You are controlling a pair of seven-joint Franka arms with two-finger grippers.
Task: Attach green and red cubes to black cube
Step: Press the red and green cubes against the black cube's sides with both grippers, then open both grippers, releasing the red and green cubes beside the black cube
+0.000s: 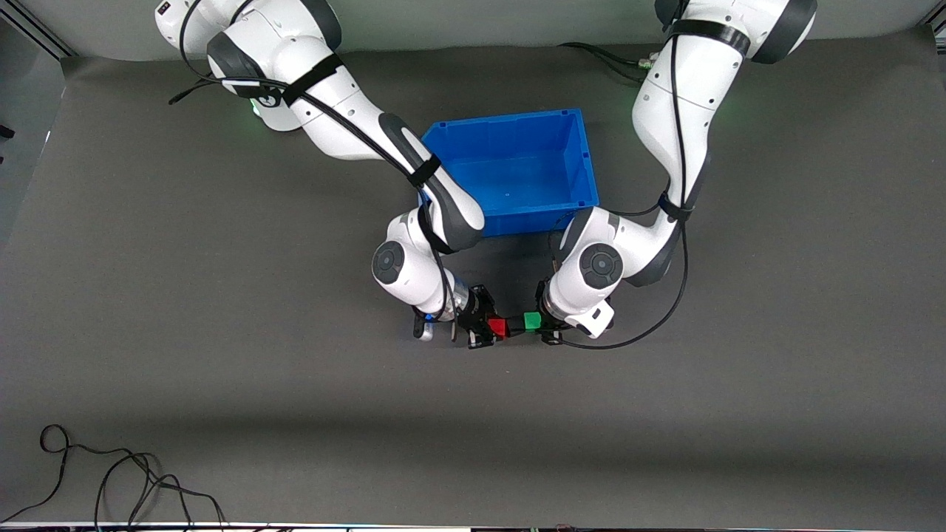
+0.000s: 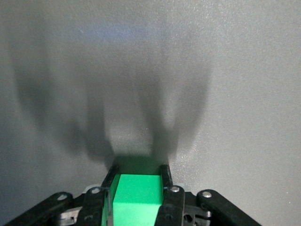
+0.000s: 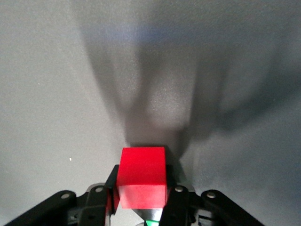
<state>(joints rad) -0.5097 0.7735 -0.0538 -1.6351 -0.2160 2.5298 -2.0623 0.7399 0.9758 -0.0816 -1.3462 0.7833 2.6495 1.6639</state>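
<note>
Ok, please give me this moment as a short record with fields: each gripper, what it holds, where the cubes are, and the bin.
left gripper: shut on green cube
right gripper: shut on red cube
cubes: facing each other with a small gap, nearer the front camera than the blue bin
black cube: not clearly visible; perhaps in the gap, cannot tell
blue bin: no cube seen inside

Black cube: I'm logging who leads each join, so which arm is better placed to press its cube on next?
Neither, clearly. The left gripper is shut on the green cube, the right gripper on the red cube, facing each other. Whether the dark gap between them is the black cube, I cannot tell.
</note>
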